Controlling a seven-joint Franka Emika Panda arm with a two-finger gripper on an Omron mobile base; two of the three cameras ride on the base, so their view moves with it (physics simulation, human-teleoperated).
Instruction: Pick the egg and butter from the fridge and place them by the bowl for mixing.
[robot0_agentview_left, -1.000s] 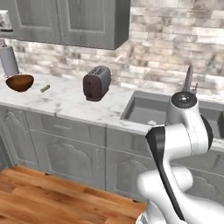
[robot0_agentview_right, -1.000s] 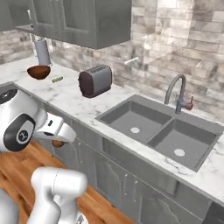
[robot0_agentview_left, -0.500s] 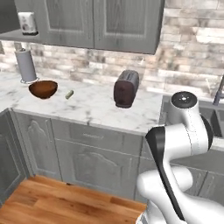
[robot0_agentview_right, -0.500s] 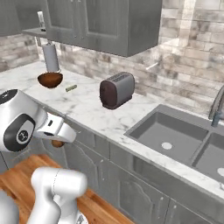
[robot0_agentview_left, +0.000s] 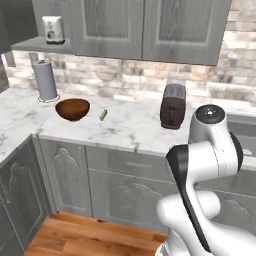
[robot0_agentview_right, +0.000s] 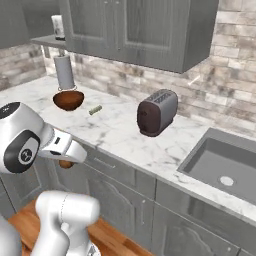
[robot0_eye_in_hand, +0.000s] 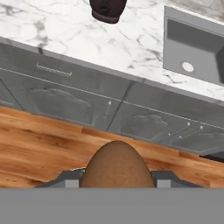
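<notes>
A brown egg (robot0_eye_in_hand: 116, 162) sits between the two fingertips of my gripper (robot0_eye_in_hand: 116, 178), which is shut on it. From the right base camera the egg (robot0_agentview_right: 65, 164) peeks out under the hand, held low in front of the counter's cabinet fronts. The reddish-brown bowl (robot0_agentview_left: 72, 108) (robot0_agentview_right: 68, 99) rests on the marble counter at the left. A slim pale butter (robot0_agentview_left: 103, 115) (robot0_agentview_right: 95, 109) stick lies on the counter just right of the bowl, a short gap away. The fridge is out of view.
A dark toaster (robot0_agentview_left: 172, 106) (robot0_agentview_right: 157, 112) stands mid-counter. A paper towel roll (robot0_agentview_left: 46, 80) is behind the bowl. The sink (robot0_agentview_right: 220, 160) lies to the right. Grey cabinets hang above and line the counter front; wooden floor (robot0_eye_in_hand: 39, 140) lies below.
The whole picture has shifted: the base has driven left along the counter, so bowl and toaster slide right and the sink partly leaves the left view. The grip on the egg is unchanged.
</notes>
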